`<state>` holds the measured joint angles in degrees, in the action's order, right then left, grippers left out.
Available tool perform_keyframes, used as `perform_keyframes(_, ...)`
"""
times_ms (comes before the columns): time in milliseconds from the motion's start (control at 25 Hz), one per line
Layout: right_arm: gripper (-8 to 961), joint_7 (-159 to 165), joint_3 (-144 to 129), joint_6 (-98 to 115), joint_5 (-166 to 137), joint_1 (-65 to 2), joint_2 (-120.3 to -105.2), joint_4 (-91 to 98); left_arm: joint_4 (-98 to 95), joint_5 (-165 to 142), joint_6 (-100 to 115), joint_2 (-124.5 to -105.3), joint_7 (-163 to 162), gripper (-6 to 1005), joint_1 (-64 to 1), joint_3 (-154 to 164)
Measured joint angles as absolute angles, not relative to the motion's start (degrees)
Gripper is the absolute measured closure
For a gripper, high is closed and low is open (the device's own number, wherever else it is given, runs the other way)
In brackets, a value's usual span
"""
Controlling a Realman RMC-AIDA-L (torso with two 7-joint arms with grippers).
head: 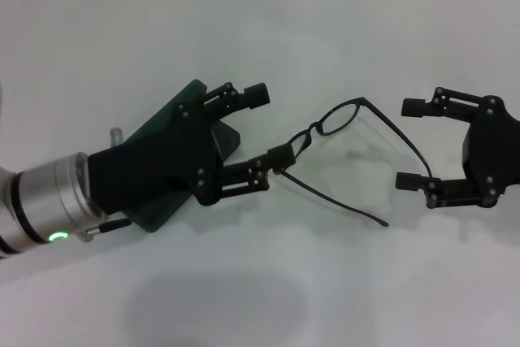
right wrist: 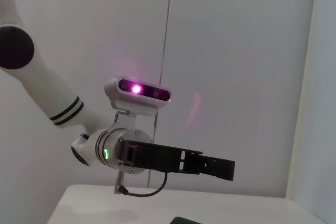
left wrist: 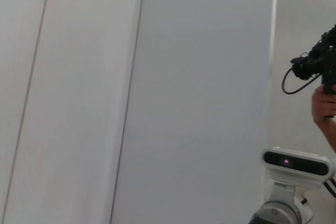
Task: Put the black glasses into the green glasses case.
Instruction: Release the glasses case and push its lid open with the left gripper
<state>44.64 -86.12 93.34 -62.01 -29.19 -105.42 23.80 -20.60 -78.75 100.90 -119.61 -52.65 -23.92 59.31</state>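
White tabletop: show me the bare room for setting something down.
Bare white tabletop lies along the near edge and behind the thin black-framed glasses. Crowded: the middle, from the dark green hard case under the left pincer to the right pincer.

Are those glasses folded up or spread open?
Spread open. In the head view, the black glasses have both temple arms splayed out from the frame, between the left pincer and the right pincer.
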Motion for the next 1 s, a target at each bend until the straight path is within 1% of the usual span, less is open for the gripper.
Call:
perform_keyframes(160, 99, 44.3, -86.0, 91.8, -62.7, -29.2, -105.45, 23.8, -22.2, -78.5, 98.7, -119.19, -55.9, 150, -24.1, 57.6)
perform_keyframes(360, 99, 44.4, -85.9, 91.0, -64.3, -29.3, -105.47, 23.8, -28.7, -80.3, 93.5, -116.52, -70.7, 152, -25.4, 56.3)
perform_keyframes(480, 99, 44.4, -85.9, 90.6, -64.8, -29.3, -105.44, 23.8, -37.5, -85.8, 87.7, -115.24, -82.9, 154, -25.5, 56.1)
perform_keyframes(600, 99, 44.4, -85.9, 89.8, -65.3, -29.5, -105.27, 23.4, -47.4, -94.3, 84.5, -114.78, -95.1, 155, -25.5, 55.9)
perform_keyframes(720, 99, 44.5, -85.9, 88.8, -66.3, -29.7, -105.53, 23.5, -55.3, -102.6, 84.5, -115.32, -102.7, 157, -25.5, 56.0)
perform_keyframes(800, 99, 44.5, -85.9, 88.6, -67.3, -29.7, -105.80, 23.7, -60.2, -109.6, 83.7, -116.57, -106.8, 198, -25.4, 55.8)
perform_keyframes(880, 99, 44.6, -85.9, 88.5, -68.4, -29.7, -105.99, 23.7, -63.3, -115.8, 81.9, -118.28, -108.7, 239, -24.9, 55.6)
perform_keyframes(920, 99, 44.6, -85.9, 88.6, -68.8, -29.7, -106.02, 23.7, -64.0, -117.7, 81.3, -118.83, -109.2, 260, -24.6, 55.6)
perform_keyframes(1000, 99, 44.6, -85.9, 88.8, -69.8, -29.7, -106.05, 23.7, -64.8, -120.3, 80.2, -119.48, -109.9, 266, -24.2, 55.7)
